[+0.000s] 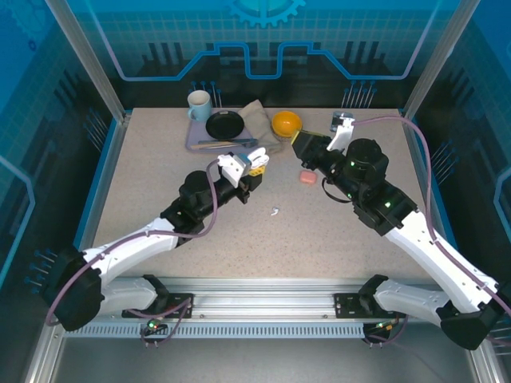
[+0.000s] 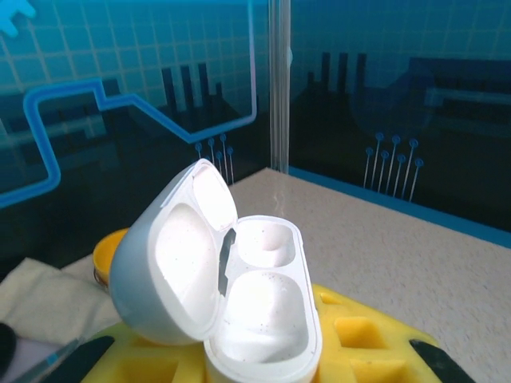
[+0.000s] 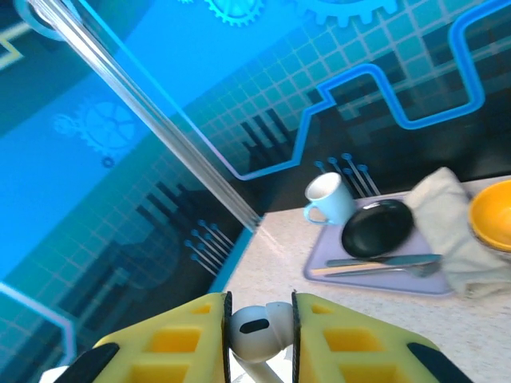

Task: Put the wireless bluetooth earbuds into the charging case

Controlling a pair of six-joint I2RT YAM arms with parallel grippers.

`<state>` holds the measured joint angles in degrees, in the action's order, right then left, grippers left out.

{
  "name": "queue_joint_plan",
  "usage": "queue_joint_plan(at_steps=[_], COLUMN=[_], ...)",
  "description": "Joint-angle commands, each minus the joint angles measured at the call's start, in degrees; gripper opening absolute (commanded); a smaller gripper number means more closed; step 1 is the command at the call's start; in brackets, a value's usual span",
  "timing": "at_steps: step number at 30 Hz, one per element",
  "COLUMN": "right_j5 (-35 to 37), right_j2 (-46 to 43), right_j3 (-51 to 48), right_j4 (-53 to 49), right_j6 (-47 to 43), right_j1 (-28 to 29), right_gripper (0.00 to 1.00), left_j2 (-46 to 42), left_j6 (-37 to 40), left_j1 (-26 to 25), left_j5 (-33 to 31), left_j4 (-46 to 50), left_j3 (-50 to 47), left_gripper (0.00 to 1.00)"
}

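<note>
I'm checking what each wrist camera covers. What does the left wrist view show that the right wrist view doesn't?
Left wrist, not right wrist: the open white case, both sockets empty, clamped in the left tool.
Right wrist, not left wrist: a white earbud pinched in the right tool, and the mug farther back.
Both: the yellow bowl, the cloth beside it, and the speckled table.
</note>
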<state>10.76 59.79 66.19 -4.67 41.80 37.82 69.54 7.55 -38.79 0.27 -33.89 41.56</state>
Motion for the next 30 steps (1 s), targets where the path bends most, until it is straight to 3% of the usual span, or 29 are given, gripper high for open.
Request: queue_joint_plan(at_steps=[1, 10, 30], right_j5=[-2.72, -3.13, 0.79], right_j2=[-0.90, -0.12, 3.51], right_j3=[-2.71, -8.97, -11.37], right_j4=[9.91, 22.21, 29.48], right_j6=[3.91, 4.28, 2.12], right_j1=[0.44, 3.25, 7.16], right_gripper=[0.24, 0.24, 0.20], left_j2=[1.58, 3.66, 5.55], left_j6=[1.76, 2.47, -4.25], left_j1=[-1.29, -3.73, -4.83], left_j5=[-3.05, -3.70, -5.20], left_j4=[-7.01, -7.11, 0.16], left_j3=[3.86, 7.30, 13.16], left_gripper=[0.00, 0.00, 0.00])
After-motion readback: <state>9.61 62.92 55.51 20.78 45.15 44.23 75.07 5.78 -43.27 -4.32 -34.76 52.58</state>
